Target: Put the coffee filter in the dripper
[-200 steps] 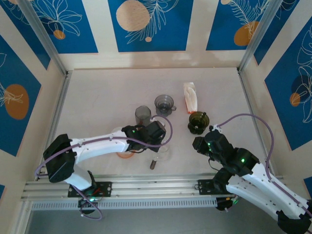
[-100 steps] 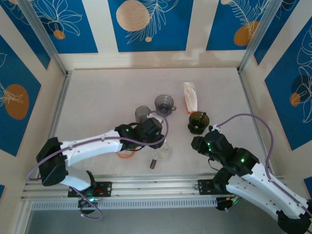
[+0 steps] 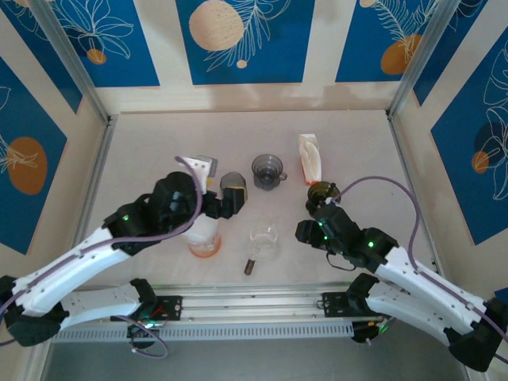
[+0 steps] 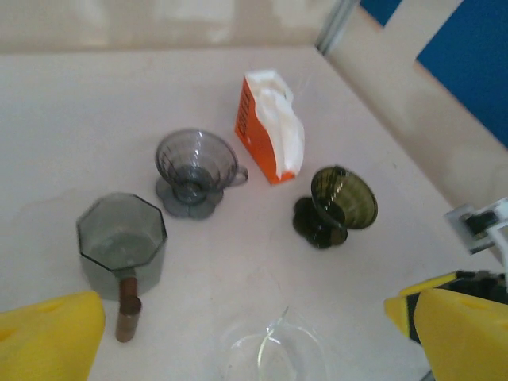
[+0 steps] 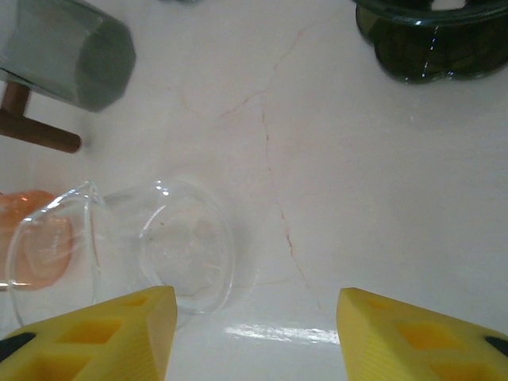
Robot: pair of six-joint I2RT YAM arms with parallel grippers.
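The left gripper (image 4: 252,317) is wide open and holds nothing. Its yellow fingers (image 4: 49,337) stand far apart above the table (image 4: 95,103), and a clear glass vessel (image 4: 274,357) lies below, between them. Beyond it are a grey octagonal cup (image 4: 121,242) and a grey dripper (image 4: 190,167). The filter packet (image 4: 268,127) stands just beside the grey dripper, with white filters showing at its open top, and no gripper touches it. A green dripper (image 4: 341,198) sits near the packet, tilted. The right gripper (image 5: 255,305) is also open and empty, low over the table, with one finger beside the glass vessel.
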